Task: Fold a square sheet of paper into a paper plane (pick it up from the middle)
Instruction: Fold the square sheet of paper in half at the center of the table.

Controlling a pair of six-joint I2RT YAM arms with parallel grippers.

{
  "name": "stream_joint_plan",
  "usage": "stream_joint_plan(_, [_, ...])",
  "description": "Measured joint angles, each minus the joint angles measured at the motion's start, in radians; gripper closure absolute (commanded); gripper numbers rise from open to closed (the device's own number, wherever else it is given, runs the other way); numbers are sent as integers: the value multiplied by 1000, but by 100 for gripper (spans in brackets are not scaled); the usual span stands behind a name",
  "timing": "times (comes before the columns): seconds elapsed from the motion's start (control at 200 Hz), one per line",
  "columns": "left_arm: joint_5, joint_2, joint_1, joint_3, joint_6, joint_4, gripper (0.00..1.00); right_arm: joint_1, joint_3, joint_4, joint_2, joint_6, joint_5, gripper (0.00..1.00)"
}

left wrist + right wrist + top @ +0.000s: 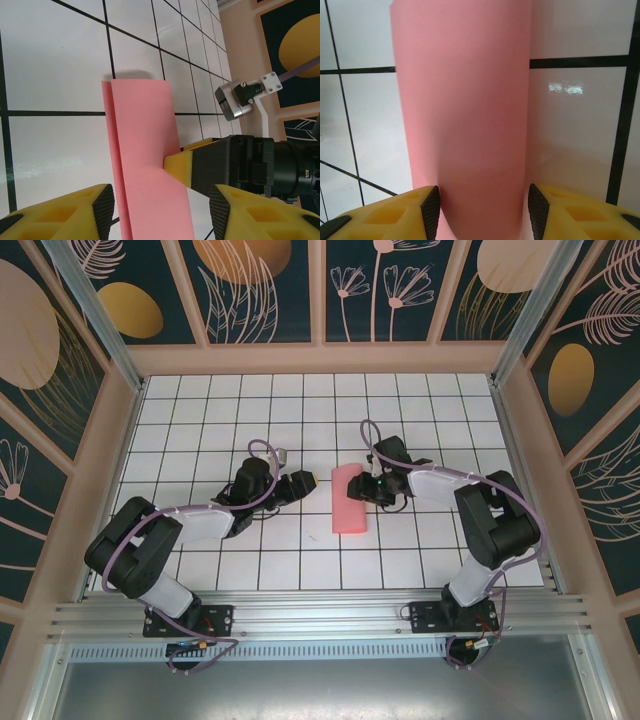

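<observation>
The square sheet of paper (348, 505) lies folded into a narrow salmon-pink strip in the middle of the white grid table, long side running front to back. My right gripper (372, 488) stands at the strip's right side. In the right wrist view the paper (465, 100) fills the gap of that gripper (483, 210), bowing up with the left pad over it, in from its left edge. My left gripper (310, 485) is just left of the strip. Seen from the left wrist, this gripper (161, 212) is open astride the paper (145, 150), with a gap at each pad. A yellow right finger (179, 162) touches the paper's right edge.
The tiled table (200, 420) is bounded by peach-coloured frame walls (320, 358) at the back and sides. An aluminium rail (320, 615) carrying both arm bases runs along the near edge. The right arm's black wrist (260, 165) sits close beside my left gripper.
</observation>
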Motion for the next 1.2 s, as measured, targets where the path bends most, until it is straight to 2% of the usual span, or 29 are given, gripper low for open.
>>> stream_joint_plan(1.201, [19, 16, 0, 15, 0, 6, 46, 18, 31, -4, 28, -2, 5, 47])
